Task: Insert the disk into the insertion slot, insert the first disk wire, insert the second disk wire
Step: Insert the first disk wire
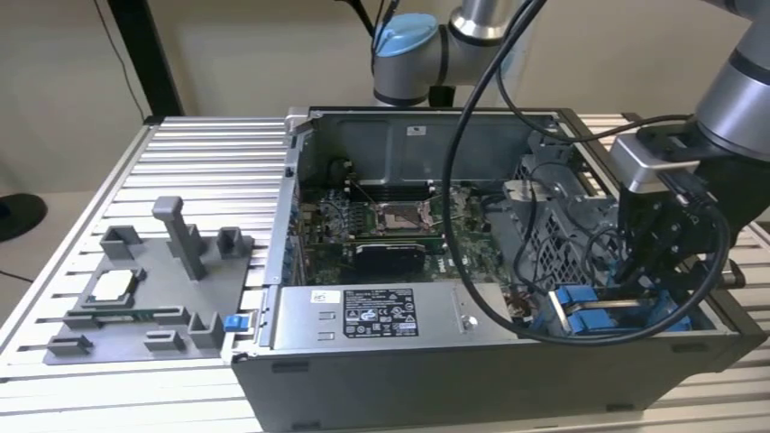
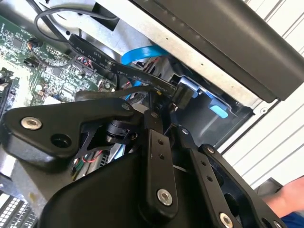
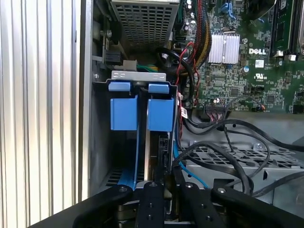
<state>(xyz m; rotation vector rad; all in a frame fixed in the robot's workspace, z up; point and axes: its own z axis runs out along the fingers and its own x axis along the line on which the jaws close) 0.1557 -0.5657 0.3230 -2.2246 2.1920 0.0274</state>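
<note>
In the exterior view the light is soft and even and comes from above. The ribbed aluminium surface [image 1: 180, 153] is bright, with only weak shadows. The inside of the computer case [image 1: 398, 144] is dimmer, and the insertion slot [image 1: 626, 311] lies in the shadow of my arm [image 1: 734, 99]. In the first wrist view the surface is almost washed out, the heatsink [image 3: 224, 47] glares white, and the slot below the blue clips [image 3: 142, 111] is very dark. In the second wrist view my black end effector [image 2: 159, 107] is dim, with small glints on its screws [image 2: 31, 123].
</note>
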